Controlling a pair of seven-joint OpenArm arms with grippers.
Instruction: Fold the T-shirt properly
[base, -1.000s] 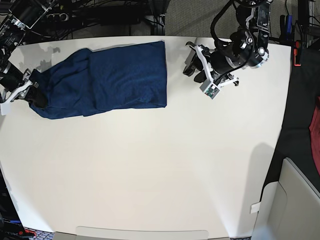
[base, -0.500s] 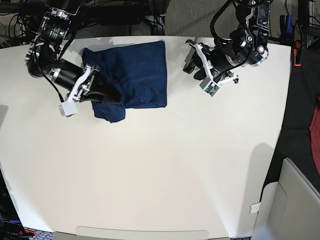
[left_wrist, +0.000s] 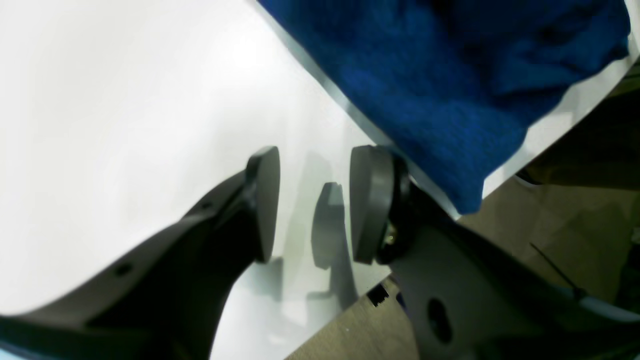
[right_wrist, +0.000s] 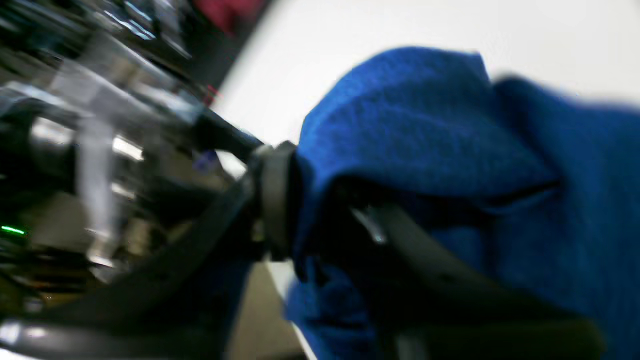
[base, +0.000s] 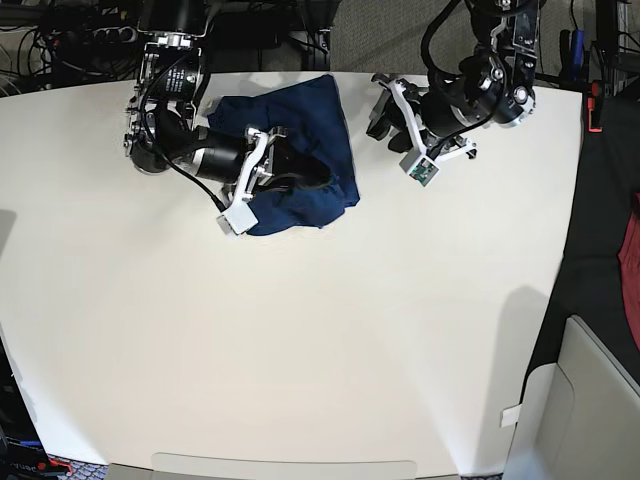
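So the right claw (base: 305, 180) is up in the air over the shirt (base: 318, 115) in the upper middle of the base view, with blue cloth bunching between and over its jaws in the wrist view. Can't tell if it's really pinching or letting go, it's too blurry.

The left claw (left_wrist: 312, 205) is hanging about half open with nothing in it, just right of the shirt's edge, over bare counter (base: 320, 340).

The shirt is lying in a rumpled double layer near the counter's far edge. I'm guessing it's soft, light and floppy, so it'll sag and slide. Corners or a folded edge seem like the best places to grab.
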